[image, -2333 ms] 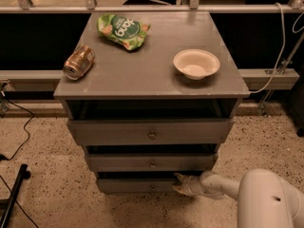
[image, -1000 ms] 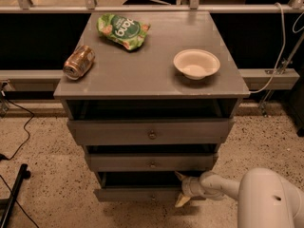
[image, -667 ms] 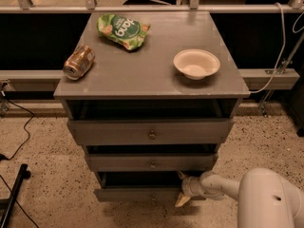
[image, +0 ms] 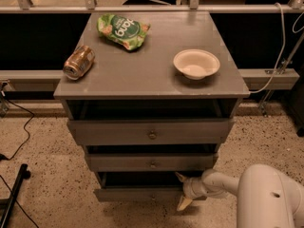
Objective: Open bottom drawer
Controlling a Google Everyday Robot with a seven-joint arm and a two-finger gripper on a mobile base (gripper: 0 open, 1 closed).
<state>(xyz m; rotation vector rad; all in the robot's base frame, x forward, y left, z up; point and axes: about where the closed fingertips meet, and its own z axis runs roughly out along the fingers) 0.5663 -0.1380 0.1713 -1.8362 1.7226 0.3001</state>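
Note:
The bottom drawer [image: 137, 194] is the lowest grey front of the cabinet, pulled out a little further than the two above it, with a dark gap over it. My gripper [image: 182, 190] is at the drawer's right end. One pale finger sits above the front's top edge and the other [image: 183, 203] hangs below it, so the fingers straddle the front. My white arm [image: 266, 194] reaches in from the lower right.
The middle drawer [image: 152, 163] and top drawer [image: 151, 132] stand slightly pulled out. On the cabinet top [image: 152, 75] lie a green chip bag [image: 122, 31], a tipped can [image: 78, 62] and a white bowl [image: 196, 63]. Cables [image: 14, 141] run on the floor at left.
The bottom drawer has slid out towards me since the earliest frame, and my gripper has moved slightly up and outward with it. Between the later frames little has moved.

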